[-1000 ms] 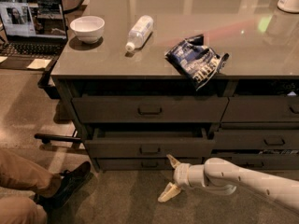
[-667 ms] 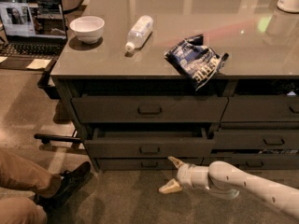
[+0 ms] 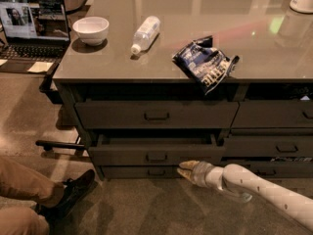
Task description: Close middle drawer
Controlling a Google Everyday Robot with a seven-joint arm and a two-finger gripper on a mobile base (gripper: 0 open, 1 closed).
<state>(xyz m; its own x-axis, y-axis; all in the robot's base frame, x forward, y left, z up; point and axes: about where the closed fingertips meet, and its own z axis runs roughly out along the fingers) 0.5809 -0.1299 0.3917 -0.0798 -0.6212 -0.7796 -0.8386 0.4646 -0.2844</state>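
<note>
The middle drawer (image 3: 122,154) is a wide, low, dark grey front with a small bar pull (image 3: 156,157). It stands a little way out of the cabinet, with a dark gap above it. My gripper (image 3: 188,170) is at the end of the white arm (image 3: 264,192) that comes in from the lower right. Its tan tip is at the lower right part of the middle drawer's front, just above the lowest drawer front (image 3: 142,172). I cannot tell whether it touches the panel.
The taller top drawer (image 3: 156,114) is above. On the counter (image 3: 205,13) are a white bowl (image 3: 90,30), a lying bottle (image 3: 145,33) and a blue chip bag (image 3: 205,63). A laptop (image 3: 34,26) is at the left. A person's leg and shoe (image 3: 68,195) are at the lower left.
My gripper has stayed at about the same height and moved in toward the middle drawer's front. The lower fingertip that showed spread apart earlier is now closer to the upper one.
</note>
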